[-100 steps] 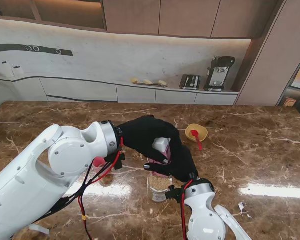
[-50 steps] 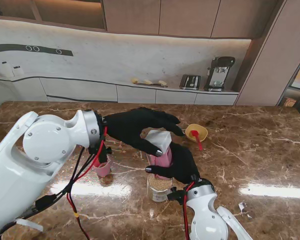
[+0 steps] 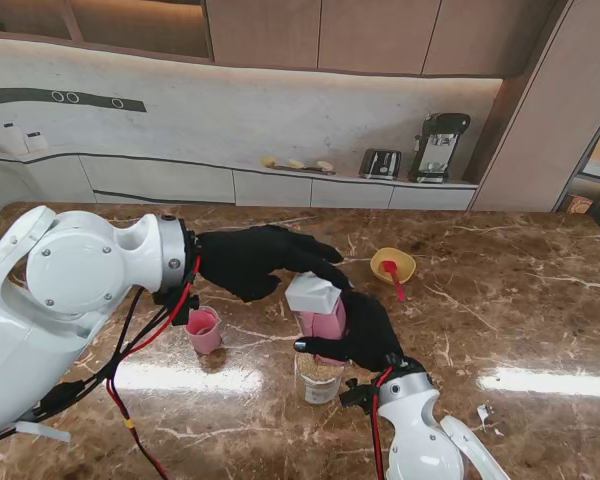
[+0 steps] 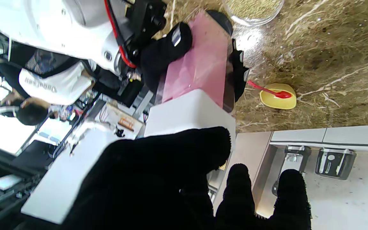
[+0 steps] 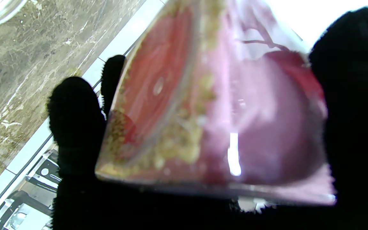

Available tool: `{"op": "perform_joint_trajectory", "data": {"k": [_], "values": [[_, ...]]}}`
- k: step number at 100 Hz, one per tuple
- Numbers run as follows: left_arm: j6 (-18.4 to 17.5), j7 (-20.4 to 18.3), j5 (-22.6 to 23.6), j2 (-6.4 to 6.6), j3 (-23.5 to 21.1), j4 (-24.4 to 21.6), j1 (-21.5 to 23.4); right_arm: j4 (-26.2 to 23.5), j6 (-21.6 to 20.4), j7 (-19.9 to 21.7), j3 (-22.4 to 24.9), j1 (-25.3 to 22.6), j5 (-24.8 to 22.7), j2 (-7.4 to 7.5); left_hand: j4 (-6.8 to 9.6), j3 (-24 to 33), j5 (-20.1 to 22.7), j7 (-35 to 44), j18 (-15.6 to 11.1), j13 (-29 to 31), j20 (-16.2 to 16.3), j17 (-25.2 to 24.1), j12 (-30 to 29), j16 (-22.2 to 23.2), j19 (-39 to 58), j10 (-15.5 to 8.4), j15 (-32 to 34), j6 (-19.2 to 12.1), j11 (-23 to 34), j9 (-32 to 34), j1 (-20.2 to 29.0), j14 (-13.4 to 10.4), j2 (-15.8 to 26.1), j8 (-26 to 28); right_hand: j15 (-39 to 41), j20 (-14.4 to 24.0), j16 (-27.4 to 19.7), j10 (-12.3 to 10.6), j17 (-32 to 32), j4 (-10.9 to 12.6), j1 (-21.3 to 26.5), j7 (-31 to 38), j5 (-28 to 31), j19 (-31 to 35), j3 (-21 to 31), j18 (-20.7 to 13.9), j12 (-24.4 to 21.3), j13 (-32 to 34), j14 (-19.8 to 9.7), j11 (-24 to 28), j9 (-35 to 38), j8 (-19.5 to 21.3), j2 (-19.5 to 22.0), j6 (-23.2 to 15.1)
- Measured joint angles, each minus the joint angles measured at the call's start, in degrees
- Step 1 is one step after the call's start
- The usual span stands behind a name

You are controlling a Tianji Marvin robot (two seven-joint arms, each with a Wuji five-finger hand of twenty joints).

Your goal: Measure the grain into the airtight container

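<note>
Right hand, black-gloved, gripping the pink translucent rectangular container with white lid, held off the brown marble table near centre. Right wrist view: grain stuck along the container's inside wall, fingers wrapped round it.

Left hand, also black-gloved, sits at 10 o'clock of the container, fingertips reaching to the white lid; left wrist view shows the lid just past the fingers. Holding nothing, fingers loosely spread.

Clear glass jar of grain stands on the table at 6 o'clock of the held container, just under it. Small pink cup at 9 o'clock, apart. Yellow bowl with a red spoon in it at 2 o'clock.
</note>
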Motion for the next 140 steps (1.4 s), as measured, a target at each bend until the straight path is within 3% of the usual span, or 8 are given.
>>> {"op": "perform_joint_trajectory", "data": {"k": [60,72,79,89,109,127,133,140], "values": [[-4.1,4.2,4.5,-0.35,3.5,3.0,-2.0,-0.4,-1.2,1.0,0.4,-0.3,-0.3,0.33,-0.19,-17.0,-1.9,13.3,-3.3,22.4,6.5,7.6,16.8,22.3,24.5,3.3,15.0,-1.1,11.7,13.6,-8.7,0.3,-3.3,17.4,0.5,0.0,0.0,0.3,0.1,0.0,0.0,0.1,0.0,0.0,0.0,0.0,0.1,0.5,-0.1,0.0,0.6,0.6,0.0,0.0],[-4.1,7.3,6.5,-0.65,3.7,3.3,-1.3,-0.4,-1.6,0.9,0.4,-0.3,-0.5,0.38,-1.44,-35.2,0.8,12.2,-3.8,27.4,6.5,10.3,20.5,24.8,33.5,6.9,19.6,5.6,17.4,24.4,-17.3,2.7,-1.8,14.7,0.5,0.0,0.0,0.3,0.1,0.0,0.0,0.1,0.0,0.0,0.0,0.0,0.1,0.5,-0.1,0.0,0.6,0.7,0.0,0.0],[-3.4,8.3,8.4,-0.92,4.0,3.4,-1.0,-0.3,-1.7,0.9,0.4,-0.3,-0.6,0.41,-1.46,-52.5,5.4,12.2,-3.0,31.2,5.9,12.0,20.0,24.8,37.2,7.9,21.8,16.9,19.7,30.2,-23.0,5.2,7.8,12.8,0.5,0.0,0.0,0.3,0.1,0.0,0.0,0.1,0.0,0.0,0.0,0.0,0.1,0.5,-0.4,0.0,0.6,1.3,0.0,0.0],[3.1,8.1,5.6,-1.27,4.5,3.4,-1.0,-0.2,-1.7,0.8,0.3,-0.2,-0.6,0.42,-1.4,-65.7,10.8,12.2,-1.5,33.6,5.8,13.3,18.1,24.4,40.8,8.8,22.7,19.6,20.3,34.5,-28.7,8.2,18.5,8.3,0.5,0.0,0.0,0.3,0.1,0.0,0.0,0.2,0.0,0.0,0.0,0.0,0.1,0.5,-0.6,0.0,0.6,1.3,0.0,0.2],[2.5,7.2,4.4,-1.67,3.4,4.1,-0.6,-0.2,-1.7,0.7,0.2,-0.3,-0.9,0.42,0.87,-64.9,10.2,2.5,-1.3,31.9,1.3,13.7,13.0,19.0,40.7,8.4,22.4,16.8,14.9,32.3,-41.0,8.9,24.0,3.1,0.5,0.0,0.0,0.3,0.1,0.0,0.0,0.2,0.0,0.0,0.0,0.0,0.1,0.5,-0.6,0.0,0.6,1.3,0.0,0.2],[2.7,10.6,3.7,-2.53,-1.2,3.8,3.4,-0.3,-1.7,0.6,0.7,-0.5,-0.8,0.34,2.14,-64.5,8.2,-3.1,1.1,23.9,-1.5,8.3,5.7,12.5,34.1,7.0,13.2,11.3,5.8,21.5,-29.9,9.0,26.8,2.2,0.5,0.4,0.1,0.3,0.1,0.0,0.0,0.2,0.0,0.0,0.0,0.0,0.1,0.5,-0.6,0.0,0.6,1.3,0.0,0.3],[3.4,10.6,3.3,-2.55,-2.2,3.4,4.1,-0.3,-1.7,0.6,0.8,-0.6,-0.8,0.34,4.97,-36.1,7.3,-4.3,1.4,21.0,-1.5,6.7,4.1,10.6,29.9,5.5,10.4,8.0,4.3,17.0,-24.6,8.3,17.9,2.3,0.5,0.4,0.0,0.3,0.1,0.0,0.0,0.2,0.0,0.0,0.0,0.0,0.1,0.5,-0.6,0.0,0.6,1.3,0.0,0.3],[4.5,11.0,3.2,-2.55,-2.7,2.8,4.7,-0.4,-1.7,0.6,0.9,-0.7,-0.8,0.34,-0.11,-6.3,4.5,-4.0,1.8,16.7,-1.5,4.2,3.5,8.0,25.2,2.8,6.9,1.0,3.7,10.2,-12.0,6.4,3.9,2.4,0.5,0.4,0.1,0.3,0.1,0.0,0.0,0.2,0.0,0.0,0.0,0.0,0.1,0.5,-0.6,0.0,0.6,1.3,0.0,0.3]]}}
